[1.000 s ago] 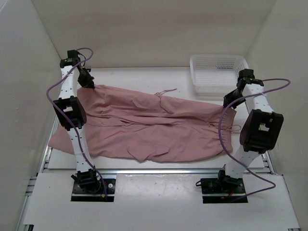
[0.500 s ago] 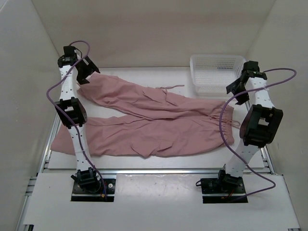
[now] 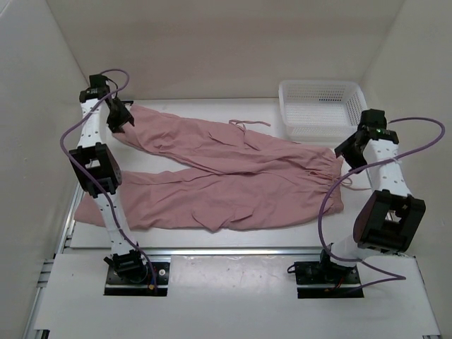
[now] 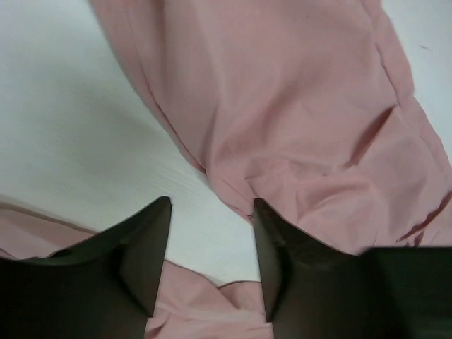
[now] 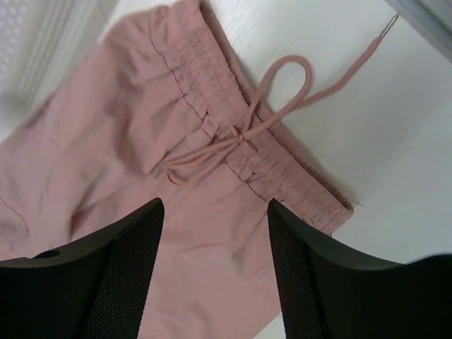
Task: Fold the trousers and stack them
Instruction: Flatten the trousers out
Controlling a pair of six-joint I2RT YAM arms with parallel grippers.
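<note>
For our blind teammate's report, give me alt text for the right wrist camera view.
Dusty-pink trousers lie on a white table, their gathered waistband and looped drawstring in the centre. The right gripper hangs open above them, holding nothing.

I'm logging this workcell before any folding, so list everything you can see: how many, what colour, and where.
trousers: one pair, dusty pink, spread across the table, waistband right, legs left
drawstrings: two, pink, one tied at the waistband, one at the middle of the far edge
basket: one, white, far right of the table
table: one, white, under everything
cables: two, purple, one along each arm
left arm: one, white with black joints, near left
right arm: one, same colours, near right
left gripper: one, black, open, over the far leg
right gripper: one, black, open, over the waistband
</note>
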